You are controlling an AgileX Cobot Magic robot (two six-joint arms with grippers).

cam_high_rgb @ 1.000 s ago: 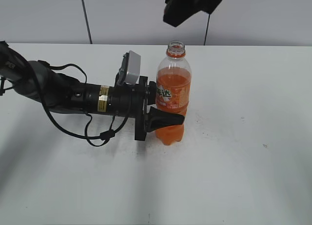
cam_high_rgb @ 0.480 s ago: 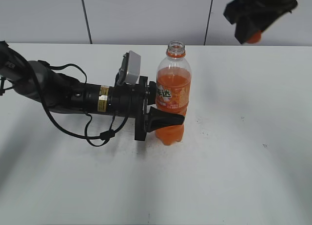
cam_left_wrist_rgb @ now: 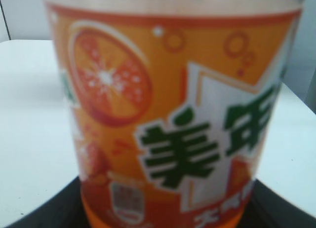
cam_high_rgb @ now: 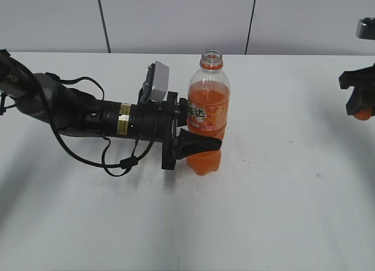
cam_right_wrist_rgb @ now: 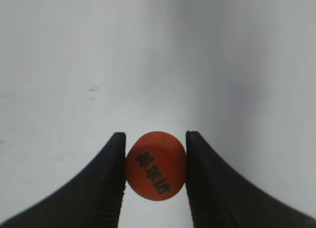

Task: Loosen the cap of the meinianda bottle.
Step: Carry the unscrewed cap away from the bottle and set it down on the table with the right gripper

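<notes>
The meinianda bottle [cam_high_rgb: 207, 115] stands upright mid-table with its mouth open and no cap on it. My left gripper [cam_high_rgb: 196, 143] is shut on the bottle's lower body; in the left wrist view the orange label [cam_left_wrist_rgb: 173, 124] fills the frame. My right gripper [cam_high_rgb: 362, 109] is at the far right edge, above the table, shut on the small orange cap [cam_high_rgb: 365, 114]. The right wrist view shows the cap [cam_right_wrist_rgb: 155, 165], print on top, pinched between both fingers [cam_right_wrist_rgb: 155, 169].
The white table [cam_high_rgb: 281, 212] extends around the bottle. A grey panelled wall [cam_high_rgb: 176, 19] runs behind it. The left arm with its cables [cam_high_rgb: 88, 115] lies across the table's left side.
My right gripper has moved with the cap from above the bottle to the right and down, to the frame's right edge. The bottle and left arm have not moved.
</notes>
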